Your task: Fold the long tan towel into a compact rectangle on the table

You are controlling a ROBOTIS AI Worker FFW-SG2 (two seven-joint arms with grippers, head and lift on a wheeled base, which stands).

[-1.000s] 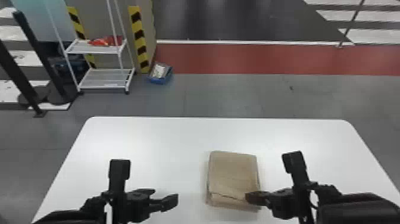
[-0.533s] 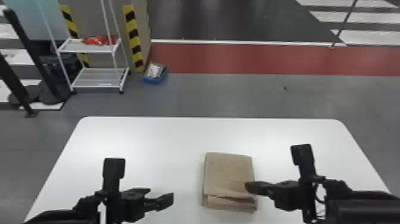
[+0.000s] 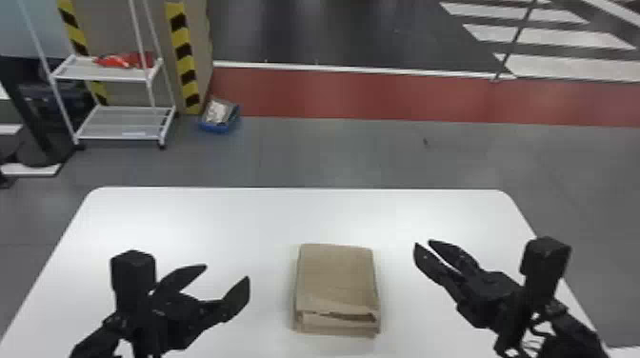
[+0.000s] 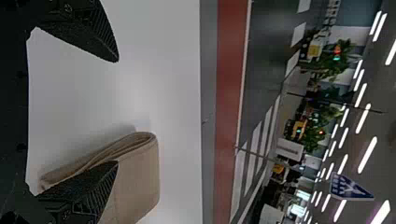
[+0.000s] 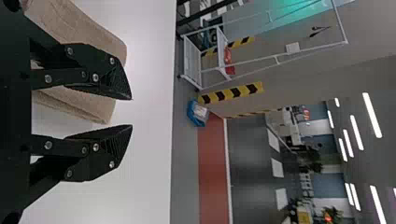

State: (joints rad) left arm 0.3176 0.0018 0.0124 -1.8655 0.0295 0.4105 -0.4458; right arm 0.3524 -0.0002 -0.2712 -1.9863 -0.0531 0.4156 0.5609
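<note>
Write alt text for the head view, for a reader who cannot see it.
A tan towel, folded into a compact rectangle, lies on a white table between the robot's open left gripper and open right gripper; neither touches it.

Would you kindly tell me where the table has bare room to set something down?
Bare white table lies beyond the towel, up to the far edge, and in the far left corner past the left pincer. It is tighter beside the towel, with the left pincer on one side and the right pincer on the other.
</note>
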